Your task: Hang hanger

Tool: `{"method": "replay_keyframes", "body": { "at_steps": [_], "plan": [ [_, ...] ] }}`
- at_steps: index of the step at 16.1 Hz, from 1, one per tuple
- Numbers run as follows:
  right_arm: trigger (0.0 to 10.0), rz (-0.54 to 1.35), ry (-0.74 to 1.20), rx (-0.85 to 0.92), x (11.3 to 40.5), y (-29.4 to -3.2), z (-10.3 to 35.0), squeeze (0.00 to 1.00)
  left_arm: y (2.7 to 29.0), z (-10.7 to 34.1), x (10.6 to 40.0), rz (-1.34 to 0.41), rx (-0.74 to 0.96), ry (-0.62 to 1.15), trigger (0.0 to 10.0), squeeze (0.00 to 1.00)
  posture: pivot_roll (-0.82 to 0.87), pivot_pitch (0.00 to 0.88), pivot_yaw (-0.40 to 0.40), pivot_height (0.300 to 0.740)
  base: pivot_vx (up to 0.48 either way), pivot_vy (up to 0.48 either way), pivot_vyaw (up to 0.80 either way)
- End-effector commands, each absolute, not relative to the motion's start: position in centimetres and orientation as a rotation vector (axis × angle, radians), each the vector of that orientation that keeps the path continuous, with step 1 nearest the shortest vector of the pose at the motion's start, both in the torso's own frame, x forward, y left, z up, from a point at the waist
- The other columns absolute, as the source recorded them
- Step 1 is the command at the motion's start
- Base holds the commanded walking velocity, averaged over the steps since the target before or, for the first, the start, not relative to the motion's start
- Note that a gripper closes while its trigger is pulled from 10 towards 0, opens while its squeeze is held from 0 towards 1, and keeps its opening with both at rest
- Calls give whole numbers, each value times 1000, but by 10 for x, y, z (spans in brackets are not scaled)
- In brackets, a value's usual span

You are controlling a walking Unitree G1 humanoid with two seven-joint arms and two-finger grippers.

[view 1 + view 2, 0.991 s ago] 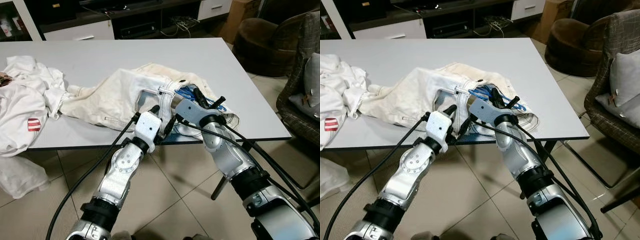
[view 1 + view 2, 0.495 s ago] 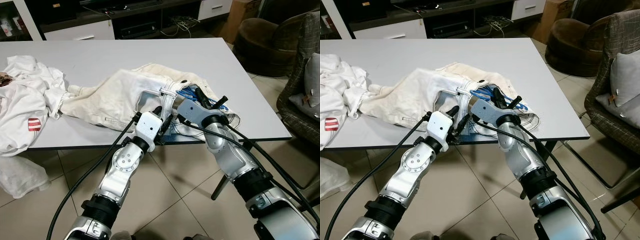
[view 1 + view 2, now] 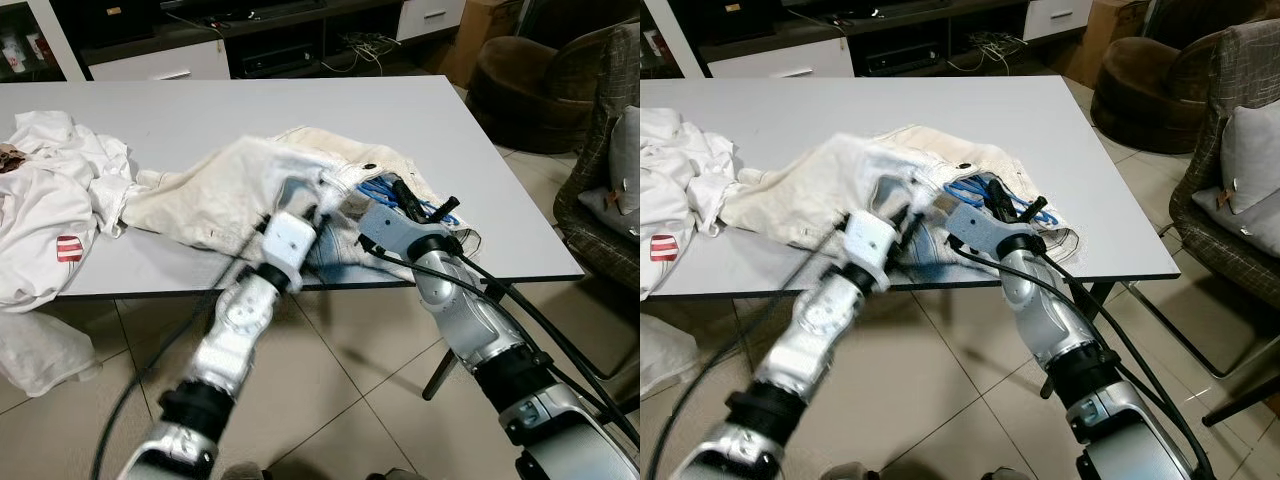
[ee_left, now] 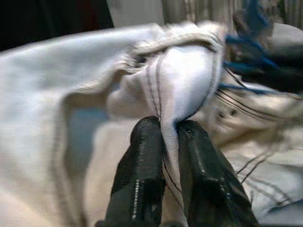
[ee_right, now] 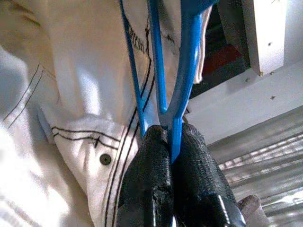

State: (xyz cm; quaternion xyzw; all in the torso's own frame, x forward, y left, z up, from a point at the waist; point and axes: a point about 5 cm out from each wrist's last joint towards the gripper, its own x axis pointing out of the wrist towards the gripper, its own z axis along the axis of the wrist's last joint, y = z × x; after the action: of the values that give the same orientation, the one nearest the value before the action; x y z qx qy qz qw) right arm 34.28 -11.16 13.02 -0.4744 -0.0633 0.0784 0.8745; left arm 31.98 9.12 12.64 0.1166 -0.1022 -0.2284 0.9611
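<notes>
White trousers lie on the grey table near its front edge. A blue hanger sits in their waist opening. My left gripper is shut on a fold of the trousers' waistband and holds it raised above the table; in the head views this arm is blurred. My right gripper is shut on the blue hanger, just right of the left one, over the waist. Much of the hanger is hidden under the cloth.
A heap of white clothes lies at the table's left end. A brown armchair and a woven chair stand to the right. A low cabinet runs behind the table. A pale bag lies on the tiled floor.
My left gripper has moved up and away from the table edge, lifting the waistband with it; the arm is now blurred. The right gripper has shifted slightly while holding the hanger.
</notes>
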Motion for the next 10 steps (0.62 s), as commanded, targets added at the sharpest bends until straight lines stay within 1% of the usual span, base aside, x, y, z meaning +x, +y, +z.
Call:
{"method": "replay_keyframes", "body": {
  "at_steps": [1, 3, 6, 9, 10],
  "plan": [
    [10000, 173, -145, -1000, 341, -114, 132, 0, 101, 142, 327, -423, 241, -263, 0, 0, 47, 0, 10, 740, 0, 0, 0],
    [10000, 168, -127, -1032, 340, -119, 127, 0, 109, 154, 329, -409, 246, -301, 0, 0, 50, 0, 13, 740, 0, 0, 0],
    [10000, 175, -103, -1085, 339, -122, 122, 0, 112, 167, 330, -421, 256, -354, 0, 0, 50, 0, 13, 740, 0, 0, 0],
    [10000, 267, -135, -1193, 338, -108, 119, 0, 109, 183, 331, -453, 304, -418, 0, 0, 61, 0, 12, 740, 0, 0, 0],
    [10000, 322, -141, -1215, 338, -98, 119, 0, 108, 191, 332, -466, 326, -445, 0, 0, 62, 0, 11, 740, 0, 0, 0]
  ]
}}
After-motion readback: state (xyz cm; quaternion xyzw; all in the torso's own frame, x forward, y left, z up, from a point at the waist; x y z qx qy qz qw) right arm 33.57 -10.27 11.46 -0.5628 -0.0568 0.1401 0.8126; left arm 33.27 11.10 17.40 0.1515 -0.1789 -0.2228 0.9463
